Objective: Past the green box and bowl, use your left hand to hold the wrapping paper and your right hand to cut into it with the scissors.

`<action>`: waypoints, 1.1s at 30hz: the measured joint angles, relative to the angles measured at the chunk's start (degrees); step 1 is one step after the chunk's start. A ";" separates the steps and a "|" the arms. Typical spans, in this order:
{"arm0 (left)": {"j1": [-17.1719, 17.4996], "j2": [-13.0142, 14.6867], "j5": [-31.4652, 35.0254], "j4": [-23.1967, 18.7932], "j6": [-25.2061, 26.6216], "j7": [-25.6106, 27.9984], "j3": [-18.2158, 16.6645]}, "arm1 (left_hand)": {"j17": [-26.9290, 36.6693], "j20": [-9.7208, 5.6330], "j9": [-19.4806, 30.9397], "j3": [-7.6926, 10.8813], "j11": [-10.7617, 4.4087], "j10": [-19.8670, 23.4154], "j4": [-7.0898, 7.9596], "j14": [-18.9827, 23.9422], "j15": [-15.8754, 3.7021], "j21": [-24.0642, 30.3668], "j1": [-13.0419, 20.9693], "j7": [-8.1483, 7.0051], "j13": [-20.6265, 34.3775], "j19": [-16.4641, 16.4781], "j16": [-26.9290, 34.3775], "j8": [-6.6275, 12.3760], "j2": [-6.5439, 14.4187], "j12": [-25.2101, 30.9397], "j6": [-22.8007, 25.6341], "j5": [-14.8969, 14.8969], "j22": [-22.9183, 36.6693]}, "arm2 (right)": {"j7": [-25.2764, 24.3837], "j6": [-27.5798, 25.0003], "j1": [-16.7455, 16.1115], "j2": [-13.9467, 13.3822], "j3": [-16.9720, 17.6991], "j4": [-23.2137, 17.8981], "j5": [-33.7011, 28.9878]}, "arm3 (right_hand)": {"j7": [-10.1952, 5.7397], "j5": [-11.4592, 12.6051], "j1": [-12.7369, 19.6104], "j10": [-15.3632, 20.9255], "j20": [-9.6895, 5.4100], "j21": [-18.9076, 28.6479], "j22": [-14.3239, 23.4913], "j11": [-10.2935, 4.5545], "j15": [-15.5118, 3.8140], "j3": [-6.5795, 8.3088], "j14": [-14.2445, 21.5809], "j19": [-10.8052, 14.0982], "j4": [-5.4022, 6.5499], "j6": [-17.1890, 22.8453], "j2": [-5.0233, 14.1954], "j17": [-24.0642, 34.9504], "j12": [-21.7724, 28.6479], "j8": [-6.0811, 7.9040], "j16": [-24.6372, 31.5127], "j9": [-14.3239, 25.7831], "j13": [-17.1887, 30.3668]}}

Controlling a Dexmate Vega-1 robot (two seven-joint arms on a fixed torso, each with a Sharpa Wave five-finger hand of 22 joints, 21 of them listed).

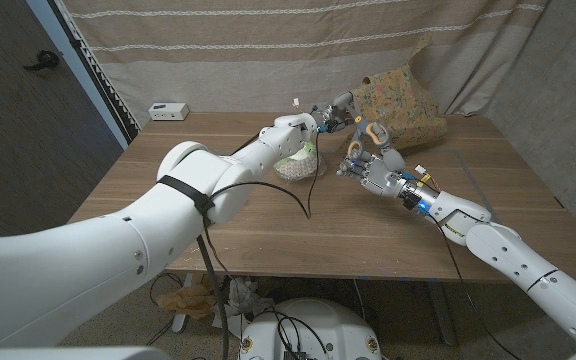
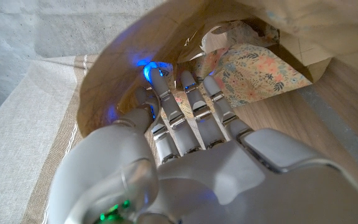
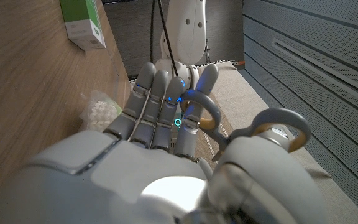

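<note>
Paper: the wrapping paper (image 1: 400, 102) is seen crumpled at upper right of centre on the surface (image 1: 268, 215).
Handling: judged light, soft, easily torn; best pinned near its edge.
Left robot hand (image 1: 333, 110): fingers are pressed against the paper.
Right robot hand (image 1: 368, 165): the scissors (image 1: 366, 135) are held.

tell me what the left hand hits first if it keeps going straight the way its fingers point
Most likely the wrapping paper: the left hand has its fingers reaching into the paper's crumpled folds, apparently already at its surface, though depth there is hard to judge.
</note>
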 measured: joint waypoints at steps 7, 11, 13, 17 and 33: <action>-0.02 0.37 -0.80 0.00 -0.94 -1.14 0.87 | 0.00 -0.03 -0.47 0.44 -0.08 0.10 -0.39 0.00 0.00 0.44 -0.06 0.24 -0.76 -0.44 0.00 -0.06 0.06 -0.01 0.35 0.00 -0.19 | -0.97 0.12 0.01 -0.04 0.09 0.33 -0.46 | 0.00 0.00 0.00 -0.20 0.00 0.00 0.00 0.19 -0.12 0.02 -0.14 0.00 0.02 0.00 0.00 0.00 -0.01 -0.19 0.22 0.00 -0.08; -0.02 0.57 -1.19 0.00 -1.33 -1.86 1.37 | 0.00 -0.04 -0.94 0.99 0.16 0.45 -0.65 0.93 -0.11 0.50 -0.36 0.14 -1.00 -0.86 0.00 -0.08 -0.24 -0.01 0.73 0.00 -0.18 | -1.63 0.51 -0.08 -0.09 0.59 0.60 -0.62 | 0.00 0.00 0.00 -0.20 0.00 0.00 0.01 0.20 -0.11 0.06 -0.14 0.00 0.06 0.00 0.00 0.00 0.00 -0.30 0.22 0.00 -0.14; -0.02 0.70 -1.33 0.00 -1.50 -2.07 1.56 | 0.11 -0.07 -1.22 1.38 -0.01 0.64 -1.03 2.38 -0.36 0.50 -0.56 0.22 -1.12 -1.31 0.22 -0.10 -0.04 -0.01 0.97 0.00 -0.37 | -1.96 0.86 -0.23 -0.10 0.90 0.67 -0.71 | 0.00 -0.21 0.00 -0.21 0.00 0.00 0.01 0.20 -0.03 0.06 -0.23 0.00 0.06 0.00 0.00 0.00 0.24 -0.30 0.22 0.00 -0.12; -0.02 0.91 -1.50 0.00 -1.75 -2.36 2.01 | 0.24 -0.03 -1.47 1.75 0.09 1.13 -1.41 4.32 -1.05 0.50 -0.60 0.05 -1.15 -2.07 0.66 0.17 0.00 -0.01 1.20 -0.01 -0.46 | -2.83 1.63 -0.57 -0.20 1.60 0.75 -0.92 | 0.01 -0.21 0.00 -0.21 0.00 0.00 0.01 0.20 -0.03 0.06 -0.22 0.00 0.07 0.01 0.00 0.01 0.28 -0.51 0.23 0.00 -0.29; -0.06 1.47 -2.17 0.00 -2.27 -2.08 3.02 | 0.08 0.18 -1.52 2.21 0.29 1.57 -1.89 4.40 -1.13 0.50 -0.66 0.03 -1.21 -2.69 0.27 0.41 0.06 -0.01 1.81 -0.01 -0.46 | -5.25 2.72 -1.93 -0.77 3.80 0.78 -1.34 | 0.41 -0.21 0.00 -0.21 0.00 0.00 0.02 0.20 0.00 0.07 -0.21 0.00 0.07 0.41 0.00 -0.26 0.55 -0.68 0.66 0.27 -0.50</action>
